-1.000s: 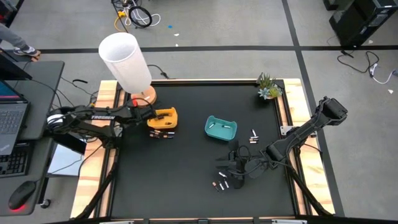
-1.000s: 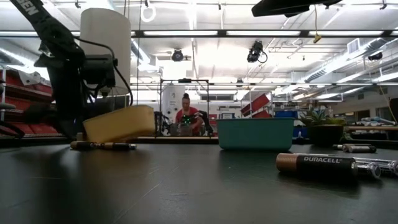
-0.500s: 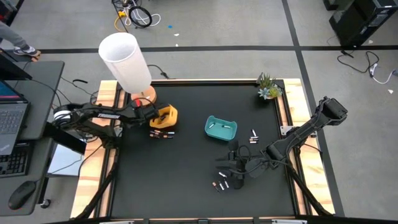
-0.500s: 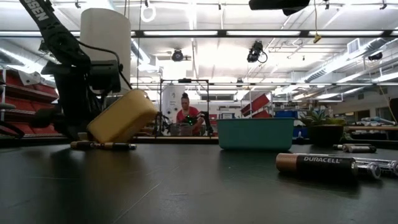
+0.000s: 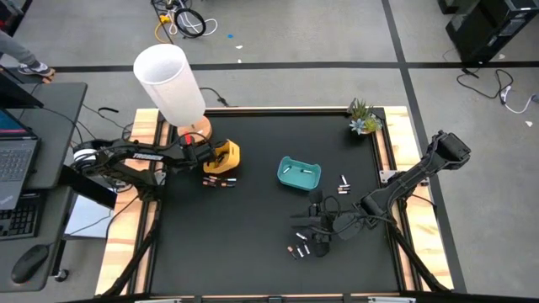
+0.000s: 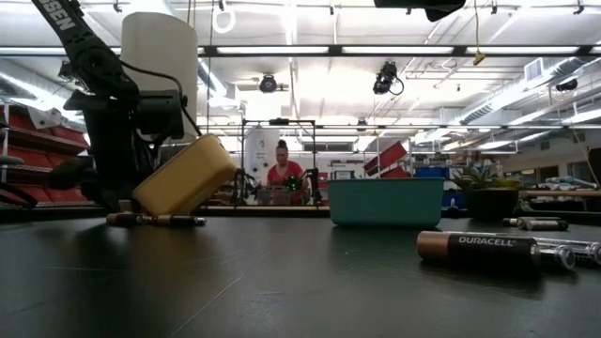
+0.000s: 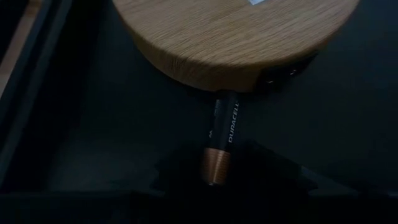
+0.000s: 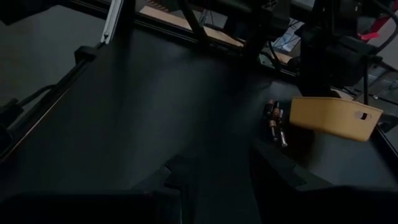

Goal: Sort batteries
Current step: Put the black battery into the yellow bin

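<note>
My left gripper (image 5: 205, 155) is open beside a yellow tray (image 5: 224, 156), which stands tipped at the table's far left. A few batteries (image 5: 221, 181) lie on the mat just in front of it. One dark, copper-ended battery (image 7: 222, 134) lies with its end against the lamp's wooden base (image 7: 230, 37). A teal tray (image 5: 299, 172) sits mid-table. My right gripper (image 5: 322, 231) hovers open and holds nothing, above a few loose batteries (image 5: 299, 251). Three more batteries (image 5: 344, 185) lie to the right of the teal tray. My left gripper pushes against the yellow tray's left end (image 6: 141, 192), coming from the table's left and slanting down. The gripper body hides the exact place where they touch. The tray is tilted, right end (image 6: 221, 155) raised and lower left corner close to the mat.
A lamp with a white shade (image 5: 168, 80) stands right behind the yellow tray. A small potted plant (image 5: 362, 118) is at the far right corner. The mat's middle and near left are bare. A desk with a laptop (image 5: 17, 164) stands left of the table.
My left gripper has rolled its wrist, and the yellow tray has tipped from lying level to slanting. Its right end went up while its left end stayed low. Most of the tipping came in the first half second.
</note>
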You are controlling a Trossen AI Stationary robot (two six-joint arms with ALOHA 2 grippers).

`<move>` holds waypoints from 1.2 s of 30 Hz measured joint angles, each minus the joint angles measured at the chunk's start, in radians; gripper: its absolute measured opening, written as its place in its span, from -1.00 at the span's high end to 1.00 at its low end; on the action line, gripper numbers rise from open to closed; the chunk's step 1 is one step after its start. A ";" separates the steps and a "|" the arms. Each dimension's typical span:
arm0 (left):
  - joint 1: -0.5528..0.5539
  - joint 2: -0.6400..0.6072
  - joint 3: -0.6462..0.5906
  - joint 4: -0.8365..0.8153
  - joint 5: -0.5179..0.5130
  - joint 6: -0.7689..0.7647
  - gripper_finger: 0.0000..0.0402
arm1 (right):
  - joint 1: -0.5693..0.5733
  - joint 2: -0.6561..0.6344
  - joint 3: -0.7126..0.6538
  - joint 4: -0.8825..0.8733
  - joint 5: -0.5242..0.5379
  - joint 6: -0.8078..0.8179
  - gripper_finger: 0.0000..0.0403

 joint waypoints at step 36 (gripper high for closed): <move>-0.086 0.001 0.223 -0.264 -0.055 0.158 0.72 | 0.000 0.000 0.000 0.000 0.000 -0.003 0.39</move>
